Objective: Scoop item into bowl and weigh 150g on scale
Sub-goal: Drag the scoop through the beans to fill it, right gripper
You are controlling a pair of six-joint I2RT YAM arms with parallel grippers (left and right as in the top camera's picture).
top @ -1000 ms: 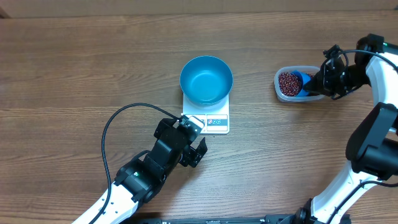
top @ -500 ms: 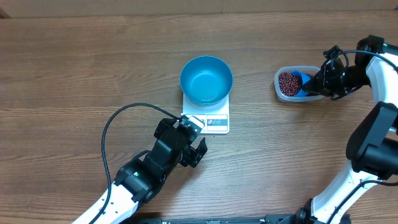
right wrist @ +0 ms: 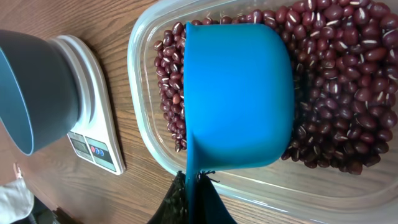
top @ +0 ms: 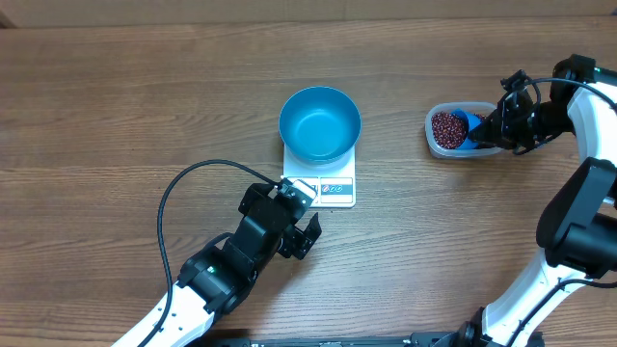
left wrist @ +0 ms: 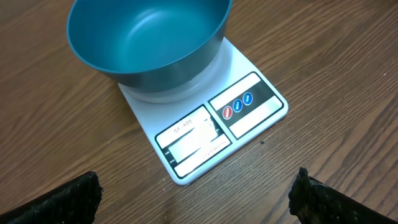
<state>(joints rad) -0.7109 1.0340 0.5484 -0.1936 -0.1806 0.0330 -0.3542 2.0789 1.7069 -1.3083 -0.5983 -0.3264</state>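
near the middle of the tabletop (top: 145, 96), the left claw (top: 305, 216) hovers with its two dark fingers (left wrist: 59, 200) spread wide, gripping nothing. just ahead of it sits the white scale (left wrist: 249, 112), its display and its red and blue buttons along the edge turned toward this claw. glare washes out the display, so no reading can be made out. on the scale's platform, on the side away from the claw, stands the round teal bowl (top: 319, 123), upright and wider than the platform, overhanging it.

well to the right of the bowl and apart from the scale, a clear plastic tub (top: 431, 135) rests on the wood, and the dark red-brown beans (top: 445, 128) lie heaped inside it. directly in front of the right claw (right wrist: 193, 200), a blue scoop (right wrist: 239, 93) sits in the tub with its cup among the beans. beans lie on both sides of the cup and beyond it, away from the claw. the right claw is pinched tight on the scoop's thin handle at the tub's near rim, its arm reaching in from the right edge of the tabletop. whether the cup holds any beans cannot be told from these views.
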